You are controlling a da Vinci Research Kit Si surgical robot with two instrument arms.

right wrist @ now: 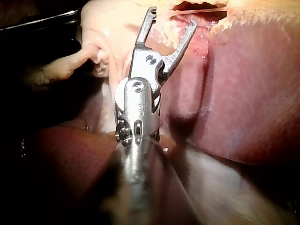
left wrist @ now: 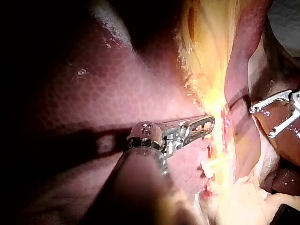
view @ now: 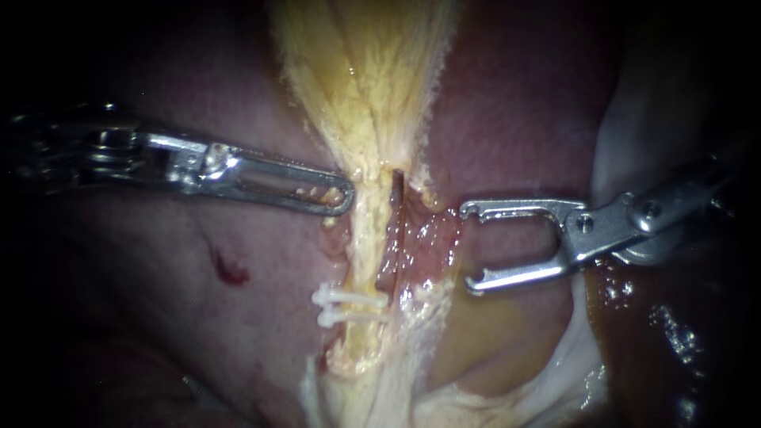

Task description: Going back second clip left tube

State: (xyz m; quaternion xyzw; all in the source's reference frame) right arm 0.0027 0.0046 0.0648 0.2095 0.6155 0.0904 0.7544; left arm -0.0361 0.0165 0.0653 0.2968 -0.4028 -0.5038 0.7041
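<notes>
**Backing the right instrument away from the clipped left tube**

Filling almost the whole scene, dark red and soft: the liver [view: 143, 317]. Running up and down through the middle, pale yellow and stringy: the left tube [view: 366, 238].

Coming in flat from the left: the left instrument [view: 345, 198], jaws lying together, tip pressed on the edge of the tube, no tissue seen between them.

Coming in from the right: the right instrument [view: 468, 248], jaws spread wide like a fork, holding nothing, no clip inside. Sitting just beside the wet pink tissue on the tube's right side, apart from the yellow tube itself. So one tip on each side of the tube, both near it.

Smallest of all: two white clips [view: 349, 305], side by side, lying straight across the tube. Lower down than both instruments, and down and to the left of the open jaws.

Looks like both clips are on, with only the trip back left to do. Best way out, at a guess: straight back along the shaft, toward the right, away from the tube. Worth watching: the lower jaw tip, close to the pink tissue and easy to snag.
</notes>
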